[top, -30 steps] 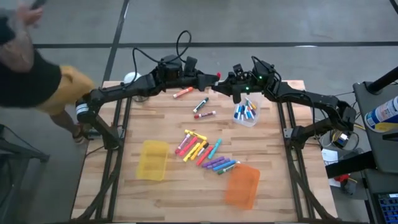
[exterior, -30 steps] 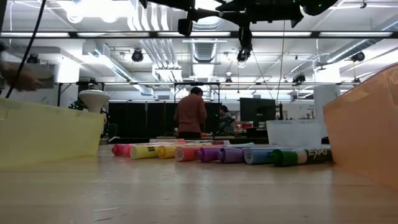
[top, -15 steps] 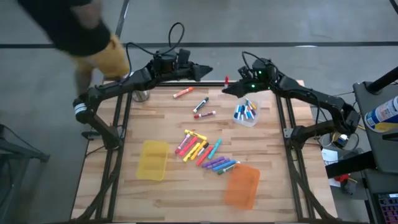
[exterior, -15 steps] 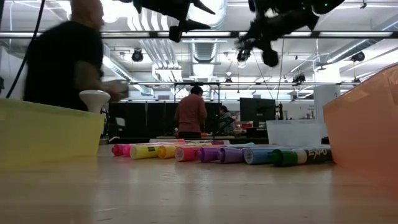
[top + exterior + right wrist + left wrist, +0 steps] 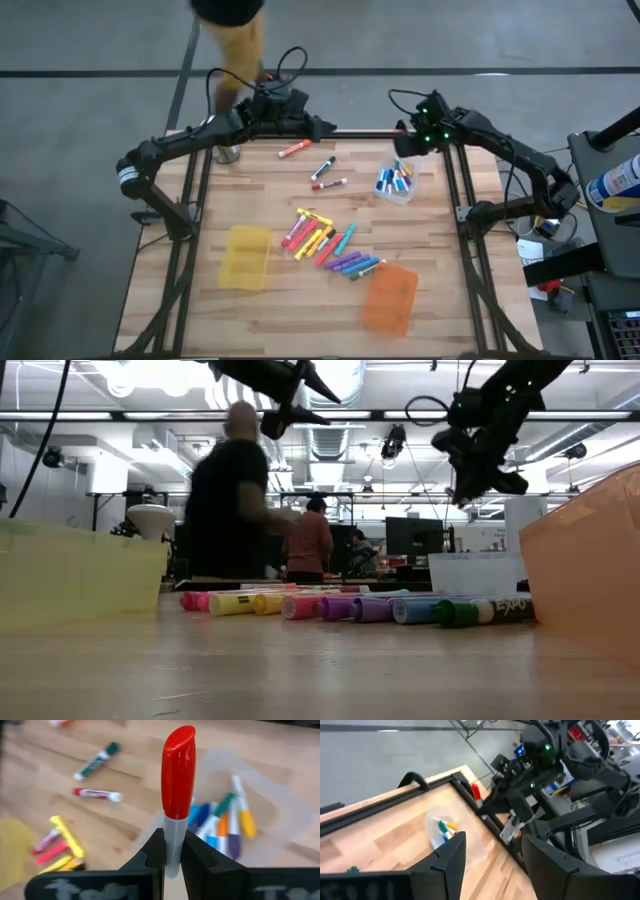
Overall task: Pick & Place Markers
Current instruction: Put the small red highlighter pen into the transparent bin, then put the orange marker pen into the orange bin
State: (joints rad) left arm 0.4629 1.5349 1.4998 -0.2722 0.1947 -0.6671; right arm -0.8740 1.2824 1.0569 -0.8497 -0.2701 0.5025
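While above the clear bin (image 5: 280, 805), red-capped marker (image 5: 177, 780) upright between right hand (image 5: 172, 852) fingers.

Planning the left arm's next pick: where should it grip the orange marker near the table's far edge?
Grip the orange marker at mid-barrel, coming straight down, with the fingers closing across its width. It lies flat, slanted and alone on the table, so both long sides look clear. The left gripper is nearby.

Stood on a grey concrete floor (image 5: 90, 120) crossed by dark seams. Was lit from above by long ceiling lights (image 5: 150, 374) among exposed ducts (image 5: 330, 440). Held dark monitors (image 5: 412, 540) and three people (image 5: 232, 510) beyond the wooden table (image 5: 270, 320).
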